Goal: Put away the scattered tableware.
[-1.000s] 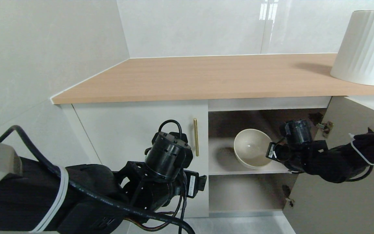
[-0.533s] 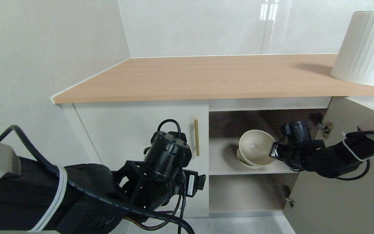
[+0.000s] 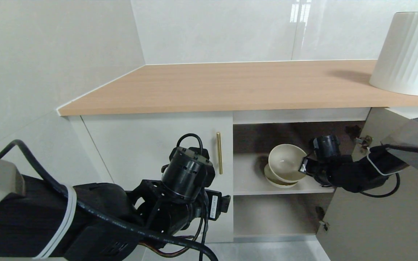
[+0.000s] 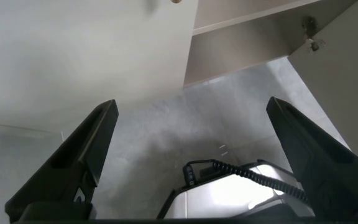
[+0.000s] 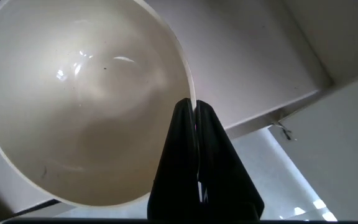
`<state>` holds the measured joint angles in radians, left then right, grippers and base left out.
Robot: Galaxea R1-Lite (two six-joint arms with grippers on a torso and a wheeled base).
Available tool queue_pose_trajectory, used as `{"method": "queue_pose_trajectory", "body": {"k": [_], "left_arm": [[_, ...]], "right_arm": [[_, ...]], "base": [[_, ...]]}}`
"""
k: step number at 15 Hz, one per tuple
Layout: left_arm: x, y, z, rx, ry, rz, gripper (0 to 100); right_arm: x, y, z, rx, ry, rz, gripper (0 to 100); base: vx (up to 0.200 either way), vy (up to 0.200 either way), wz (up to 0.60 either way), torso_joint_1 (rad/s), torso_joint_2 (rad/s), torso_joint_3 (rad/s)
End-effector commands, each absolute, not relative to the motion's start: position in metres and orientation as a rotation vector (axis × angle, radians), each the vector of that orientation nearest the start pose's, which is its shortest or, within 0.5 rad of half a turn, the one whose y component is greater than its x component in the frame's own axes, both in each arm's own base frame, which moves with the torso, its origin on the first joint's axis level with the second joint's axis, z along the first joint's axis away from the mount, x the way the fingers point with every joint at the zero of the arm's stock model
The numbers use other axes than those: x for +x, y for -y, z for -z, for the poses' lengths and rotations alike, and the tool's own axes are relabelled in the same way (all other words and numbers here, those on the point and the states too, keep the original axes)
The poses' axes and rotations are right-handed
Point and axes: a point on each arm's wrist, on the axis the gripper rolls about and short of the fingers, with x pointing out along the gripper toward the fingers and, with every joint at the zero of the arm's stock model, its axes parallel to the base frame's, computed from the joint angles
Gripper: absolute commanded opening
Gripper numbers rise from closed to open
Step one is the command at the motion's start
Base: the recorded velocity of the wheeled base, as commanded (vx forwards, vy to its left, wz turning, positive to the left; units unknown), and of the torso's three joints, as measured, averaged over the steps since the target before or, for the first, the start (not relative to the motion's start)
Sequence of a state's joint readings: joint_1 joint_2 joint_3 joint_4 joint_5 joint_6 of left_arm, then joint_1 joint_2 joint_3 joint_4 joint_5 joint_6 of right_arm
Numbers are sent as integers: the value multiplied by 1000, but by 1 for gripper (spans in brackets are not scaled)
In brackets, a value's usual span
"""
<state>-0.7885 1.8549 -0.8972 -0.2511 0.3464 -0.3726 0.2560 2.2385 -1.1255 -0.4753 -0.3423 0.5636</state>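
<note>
The right hand point(image 3: 300, 167) is clamped on the rim of a round cream ceramic bowl point(image 3: 284, 162). It holds the bowl tilted inside the open white cabinet point(image 3: 151, 145), over a second cream dish point(image 3: 279, 183) lying on the upper shelf point(image 3: 247, 181); whether the two touch is unclear. The left hand point(image 4: 191, 111), its fingers spread apart, hangs low facing the grey floor point(image 4: 166, 143).
</note>
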Motion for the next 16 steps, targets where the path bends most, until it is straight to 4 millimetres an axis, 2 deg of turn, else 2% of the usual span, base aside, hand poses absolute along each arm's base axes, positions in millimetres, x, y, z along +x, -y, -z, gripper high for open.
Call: {"method": "queue_pose_trajectory", "body": {"k": [1, 8, 16], "left_arm": [[234, 224, -122, 27, -665, 301, 100], [235, 223, -122, 25, -665, 297, 100], [235, 223, -122, 25, -665, 297, 100]], "right_arm": [[408, -98, -40, 351, -580, 257, 0], [415, -101, -32, 349, -584, 257, 0], [419, -102, -32, 353, -574, 254, 0]], "base": [[0, 0, 0, 0, 0, 0], [0, 0, 0, 0, 0, 0], [0, 0, 0, 0, 0, 0]]}}
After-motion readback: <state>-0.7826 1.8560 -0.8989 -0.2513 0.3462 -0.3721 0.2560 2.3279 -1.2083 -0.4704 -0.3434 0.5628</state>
